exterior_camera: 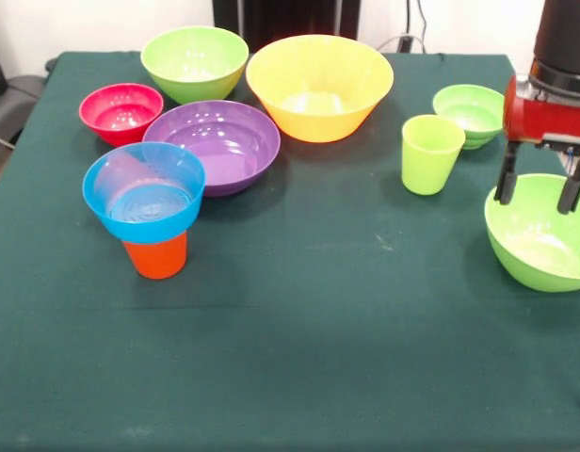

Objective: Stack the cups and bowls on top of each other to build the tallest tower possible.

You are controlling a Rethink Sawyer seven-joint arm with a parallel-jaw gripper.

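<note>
Bare table below blue-topped tower

Blue bowl on orange cup, purple bowl, yellow bowl, magenta bowl, lime cup, dark green counter, red-and-black claw

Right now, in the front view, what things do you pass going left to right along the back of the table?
Magenta bowl → big lime green bowl → yellow bowl → lime green cup → small lime green bowl → gripper.

Arm descends top right; claw pointing down, fingers apart, apparently empty.
</note>
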